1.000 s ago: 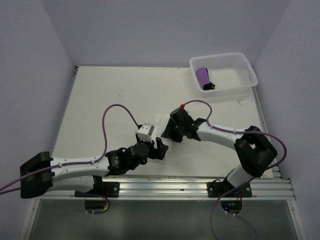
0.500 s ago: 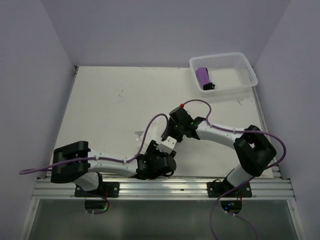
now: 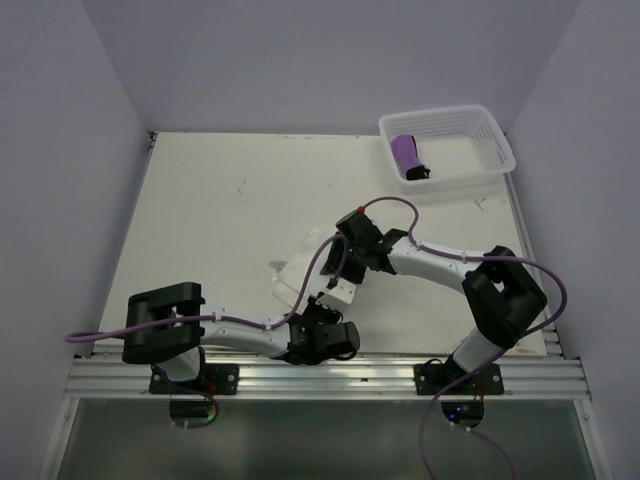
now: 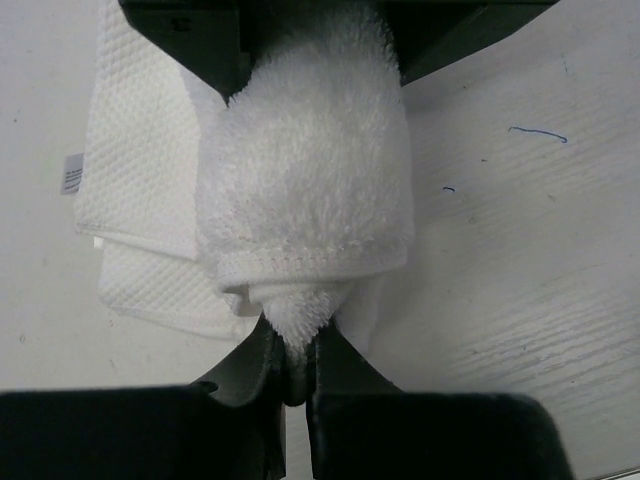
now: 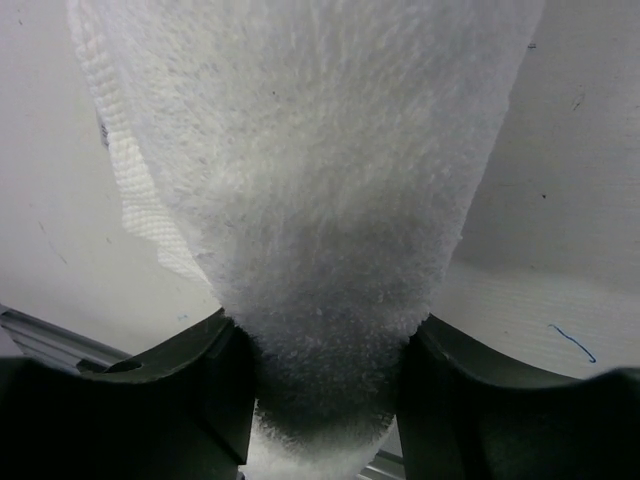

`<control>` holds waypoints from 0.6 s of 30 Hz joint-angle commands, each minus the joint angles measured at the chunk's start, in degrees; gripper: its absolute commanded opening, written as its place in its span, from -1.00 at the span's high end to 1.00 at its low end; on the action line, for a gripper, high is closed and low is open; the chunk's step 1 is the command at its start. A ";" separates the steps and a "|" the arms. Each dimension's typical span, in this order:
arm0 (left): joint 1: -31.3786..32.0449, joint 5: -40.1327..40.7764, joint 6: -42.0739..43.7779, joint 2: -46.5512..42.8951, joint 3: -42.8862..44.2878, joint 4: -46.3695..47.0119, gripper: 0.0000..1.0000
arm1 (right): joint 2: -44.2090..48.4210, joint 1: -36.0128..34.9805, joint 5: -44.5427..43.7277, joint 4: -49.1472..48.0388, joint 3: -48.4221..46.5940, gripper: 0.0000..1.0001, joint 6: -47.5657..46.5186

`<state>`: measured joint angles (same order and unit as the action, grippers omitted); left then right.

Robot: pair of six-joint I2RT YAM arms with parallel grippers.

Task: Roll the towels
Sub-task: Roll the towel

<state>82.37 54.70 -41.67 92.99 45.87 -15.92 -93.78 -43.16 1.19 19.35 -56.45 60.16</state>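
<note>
1. Find the white towel [image 3: 297, 268] bunched on the table [image 3: 220, 220] toward the near edge, between the two arms. Part of it is drawn up into a thick fluffy fold, with a flatter waffle-textured layer spread to the fold's left in the left wrist view.
2. Note the fold's long axis: runs near to far, straight from one gripper to the other, not across them.
3. At the near end, meet the left gripper [image 4: 297, 365], pressed together on a thin tuft poking out below the stitched hem, with no gap left between its fingers.
4. At the far end, meet the right gripper [image 5: 325, 390], jaws standing well apart but filled by a fat wad of the same cloth, clamped and facing back toward the left one.
5. Judge both ends as held, the left gripper closer to the table's near edge and the right one farther in. Probably calls for working along that shared axis, since a sideways pull would only drag the flat layer.
6. Farther out, spot the purple towel [image 3: 404, 153], seemingly rolled already, lying in the left part of the basket [image 3: 497, 140] at the far right corner. Well apart from both grippers, and nearer the right arm.
</note>
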 commanded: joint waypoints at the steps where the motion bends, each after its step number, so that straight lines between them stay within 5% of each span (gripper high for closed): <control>1: 0.16 2.26 -3.77 -2.45 -2.35 0.36 1.00 | -1.85 1.93 -0.66 4.02 -2.09 -0.07 -2.41; 9: -0.19 -6.17 -7.28 -14.32 -16.41 17.57 1.00 | -4.75 8.17 0.13 5.86 -4.81 -0.35 -6.10; 18: -0.54 -11.01 -13.87 -14.67 -19.67 22.16 1.00 | -6.42 11.60 -1.01 9.91 -10.17 -0.63 -9.62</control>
<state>80.99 48.10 -50.22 79.44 28.56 4.58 -99.15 -35.77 10.09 28.10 -62.98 52.58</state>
